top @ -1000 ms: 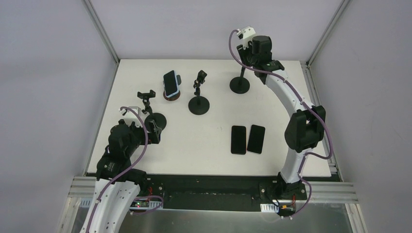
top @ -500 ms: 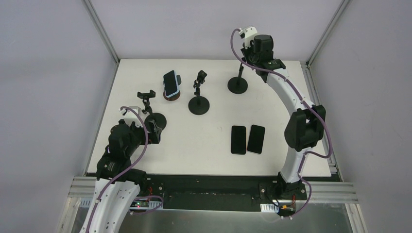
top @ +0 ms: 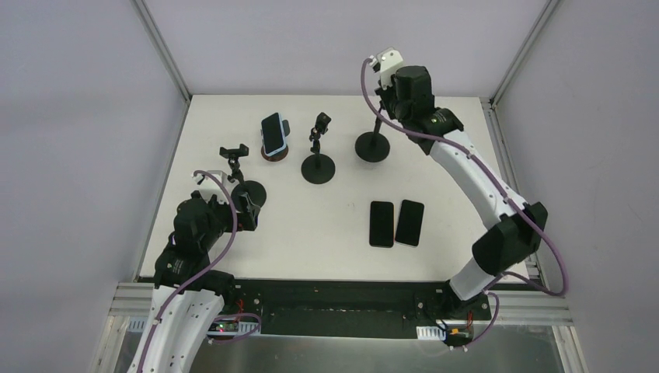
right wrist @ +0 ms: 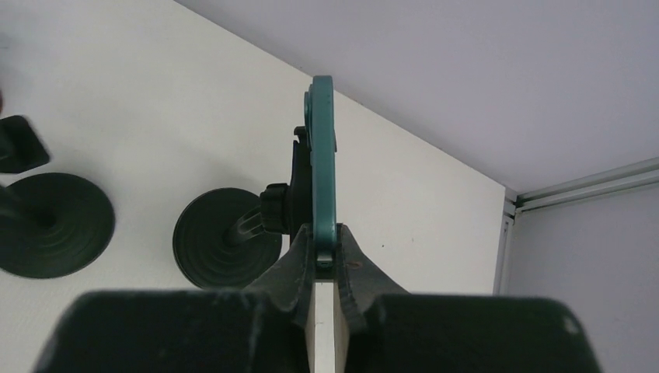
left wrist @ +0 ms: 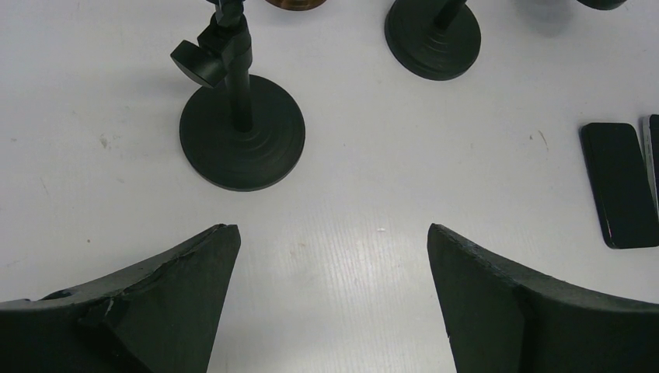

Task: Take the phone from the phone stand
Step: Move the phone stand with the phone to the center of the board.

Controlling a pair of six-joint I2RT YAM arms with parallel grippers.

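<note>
tightly, right gripper (right wrist: 325,256) grips teal phone (right wrist: 321,163) by its edge, against phone stand (right wrist: 227,237).

Teal phone (right wrist: 322,163) pinched between jaws

bare desk (top: 311,233) open between the arms, black stand (left wrist: 242,132) just ahead of wide left jaws, flat phones (top: 381,224) lying right of centre

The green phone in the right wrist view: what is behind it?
A black holder sits against the phone, with its stem and round base lower. The right tool pinches the phone's near edge. Where the holder clamps the phone is covered.
</note>
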